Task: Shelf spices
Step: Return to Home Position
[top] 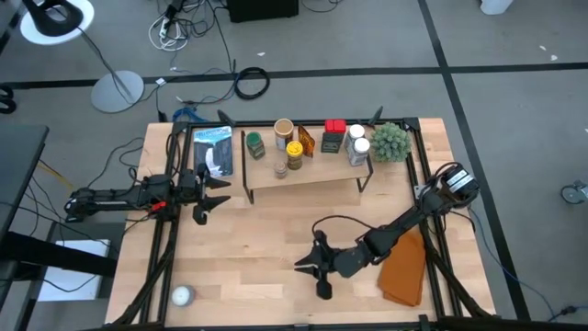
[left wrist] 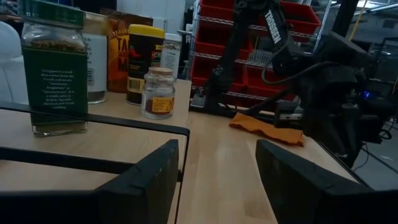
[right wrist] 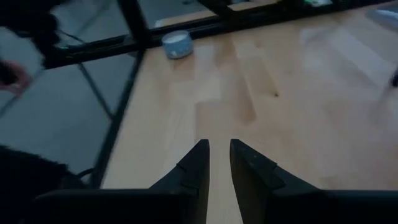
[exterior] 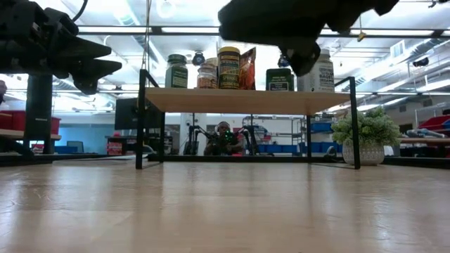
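The shelf (top: 308, 175) stands at the table's far middle, its black legs on the tabletop. Several spices stand on its plank (exterior: 239, 100): a green-labelled jar (left wrist: 55, 68), a small amber jar (left wrist: 157, 93), a yellow-lidded tin (left wrist: 144, 62), and red-capped and white ones (top: 344, 140). One small round white tin (top: 182, 295) lies alone near the near left corner; the right wrist view shows this tin (right wrist: 175, 45) too. My left gripper (top: 209, 198) hovers open, level, just left of the shelf. My right gripper (top: 312, 267) hangs over the near middle, fingers almost together (right wrist: 217, 155), pointing toward the tin.
An orange-brown cloth (top: 404, 267) lies under my right arm near the right edge. A green fuzzy plant (top: 389, 141) sits beside the shelf's right end. A flat printed package (top: 213, 149) lies left of the shelf. Bare wood stretches between the shelf and the near edge.
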Controlling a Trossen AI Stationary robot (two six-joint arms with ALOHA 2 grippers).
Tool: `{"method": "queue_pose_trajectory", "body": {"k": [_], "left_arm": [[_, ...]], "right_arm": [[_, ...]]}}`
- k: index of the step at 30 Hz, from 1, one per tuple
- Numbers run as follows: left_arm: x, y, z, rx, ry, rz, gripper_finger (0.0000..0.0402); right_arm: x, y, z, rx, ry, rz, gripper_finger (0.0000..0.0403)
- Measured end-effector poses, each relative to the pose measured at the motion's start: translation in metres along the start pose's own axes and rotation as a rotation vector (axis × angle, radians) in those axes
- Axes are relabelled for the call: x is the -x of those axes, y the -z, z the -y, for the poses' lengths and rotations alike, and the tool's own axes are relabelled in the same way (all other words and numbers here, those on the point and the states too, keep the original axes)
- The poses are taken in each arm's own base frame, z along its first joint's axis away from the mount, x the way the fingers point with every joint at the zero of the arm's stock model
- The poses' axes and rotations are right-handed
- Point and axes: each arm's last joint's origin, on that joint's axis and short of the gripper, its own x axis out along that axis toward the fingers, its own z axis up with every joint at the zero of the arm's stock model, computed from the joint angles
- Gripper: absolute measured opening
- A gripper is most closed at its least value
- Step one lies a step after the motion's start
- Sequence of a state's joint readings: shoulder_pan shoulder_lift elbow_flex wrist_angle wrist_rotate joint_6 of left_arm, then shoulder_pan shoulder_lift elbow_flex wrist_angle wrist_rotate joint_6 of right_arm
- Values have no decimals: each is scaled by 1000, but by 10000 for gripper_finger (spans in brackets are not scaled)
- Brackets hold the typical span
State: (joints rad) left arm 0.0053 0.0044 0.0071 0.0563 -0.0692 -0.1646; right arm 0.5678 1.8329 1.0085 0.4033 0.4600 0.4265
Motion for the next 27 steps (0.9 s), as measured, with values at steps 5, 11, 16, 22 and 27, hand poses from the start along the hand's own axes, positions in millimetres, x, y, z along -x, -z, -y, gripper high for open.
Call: {"method": "queue_pose_trajectory", "body": {"k": [5, 11, 16, 22, 27], "left_arm": [[0, 0, 0, 0, 0, 0, 220], [0, 0, 0, 0, 0, 0, 220], [0, 0, 0, 0, 0, 1, 220], [0, 0, 0, 0, 0, 1, 220], [0, 0, 0, 0, 0, 1, 220]], "right_arm": [[12, 1, 25, -6, -72, 27, 64], [52, 9, 58, -25, -86, 127, 64], [98, 16, 82, -11, -131, 216, 64], [146, 18, 103, 41, -184, 350, 64], [172, 31, 122, 104, -175, 415, 64]]}}
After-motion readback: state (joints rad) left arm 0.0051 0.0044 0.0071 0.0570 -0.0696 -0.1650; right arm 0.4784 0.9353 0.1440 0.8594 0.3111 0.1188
